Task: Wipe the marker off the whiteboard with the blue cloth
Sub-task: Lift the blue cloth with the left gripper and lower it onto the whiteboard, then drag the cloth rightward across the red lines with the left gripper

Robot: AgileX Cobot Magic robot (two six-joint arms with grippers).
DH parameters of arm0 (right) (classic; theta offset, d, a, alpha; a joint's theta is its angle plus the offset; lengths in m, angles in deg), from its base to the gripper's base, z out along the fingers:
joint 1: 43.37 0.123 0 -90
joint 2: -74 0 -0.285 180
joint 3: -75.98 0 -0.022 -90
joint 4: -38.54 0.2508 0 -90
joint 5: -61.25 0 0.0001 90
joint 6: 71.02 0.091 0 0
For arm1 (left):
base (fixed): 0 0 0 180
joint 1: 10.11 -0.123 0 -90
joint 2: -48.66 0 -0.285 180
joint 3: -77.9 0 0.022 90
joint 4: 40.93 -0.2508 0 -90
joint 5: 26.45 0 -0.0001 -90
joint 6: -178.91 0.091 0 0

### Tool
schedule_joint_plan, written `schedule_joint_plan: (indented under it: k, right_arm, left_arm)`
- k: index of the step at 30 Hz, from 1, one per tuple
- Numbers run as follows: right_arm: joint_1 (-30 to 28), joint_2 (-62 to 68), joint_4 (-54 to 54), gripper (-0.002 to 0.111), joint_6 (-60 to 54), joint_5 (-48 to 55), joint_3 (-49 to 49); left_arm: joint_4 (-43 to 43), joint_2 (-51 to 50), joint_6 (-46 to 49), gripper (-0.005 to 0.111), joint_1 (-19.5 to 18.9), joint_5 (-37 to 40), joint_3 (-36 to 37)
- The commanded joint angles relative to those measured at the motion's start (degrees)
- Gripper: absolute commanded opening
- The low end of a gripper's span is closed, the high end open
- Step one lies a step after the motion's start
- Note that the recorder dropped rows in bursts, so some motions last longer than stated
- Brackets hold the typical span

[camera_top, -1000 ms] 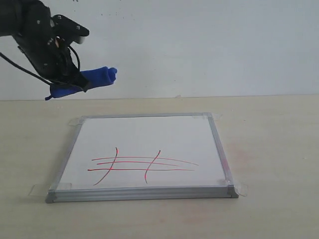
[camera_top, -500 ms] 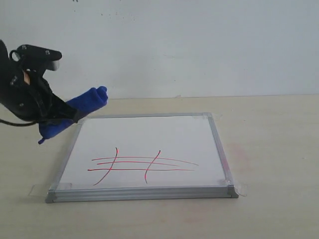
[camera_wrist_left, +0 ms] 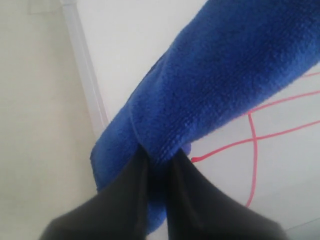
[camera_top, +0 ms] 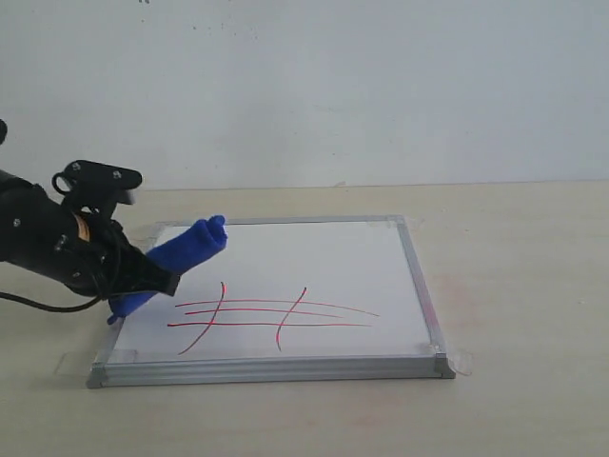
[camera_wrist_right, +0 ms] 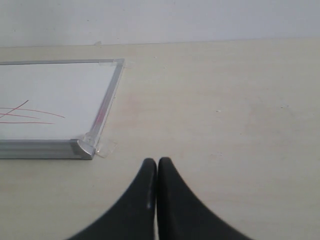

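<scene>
Now, table (camera_top: 514, 286): pale wood-tone top that carries the board near its middle, in front of a plain white wall.
Whiteboard (camera_top: 314, 252): rectangular, silver-framed, lying flat; the white surface is bare along its far edge.
Left gripper (camera_top: 157, 282): low over the whiteboard's left edge, black fingers (camera_wrist_left: 135, 195) clenched on the blue cloth.
Right gripper (camera_wrist_right: 157, 167): fingers pressed together on nothing, hovering over bare table off the whiteboard's near right corner.
Blue cloth (camera_top: 190, 249): a fuzzy roll slanting across the board's left frame, its free end raised over the surface just beyond the left ends of the strokes; whether it touches the board I cannot tell.
Marker (camera_top: 276, 314): thin red lines in the whiteboard's near half, three long strokes crossed by two curved ones, all unsmudged.
Tape tab (camera_top: 461, 362): clear, at the near right corner.
</scene>
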Motion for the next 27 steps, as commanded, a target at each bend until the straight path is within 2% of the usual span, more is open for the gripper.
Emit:
schedule_joint_plan:
  k: [1,7,14,21,24,27]
  right_arm:
    - [-0.1,-0.2,-0.1,0.000,0.0,-0.5,0.1]
    - [-0.1,-0.2,-0.1,0.000,0.0,-0.5,0.1]
    - [-0.1,-0.2,-0.1,0.000,0.0,-0.5,0.1]
    - [-0.1,-0.2,-0.1,0.000,0.0,-0.5,0.1]
    - [-0.1,-0.2,-0.1,0.000,0.0,-0.5,0.1]
    - [-0.1,-0.2,-0.1,0.000,0.0,-0.5,0.1]
  left_arm:
    - [-2.2,-3.4,-0.1,0.004,0.8,-1.0,0.1]
    - [-1.9,-6.6,-0.6,0.004,3.2,-3.7,-0.5]
    - [2.0,-11.2,-0.6,0.004,5.5,-0.9,-5.7]
    - [2.5,-13.4,-0.6,0.004,10.5,-0.4,-9.8]
    - [0.9,-14.5,-0.6,0.004,10.6,2.3,-12.1]
    - [-4.9,-15.5,-1.2,0.004,9.0,7.9,-13.7]
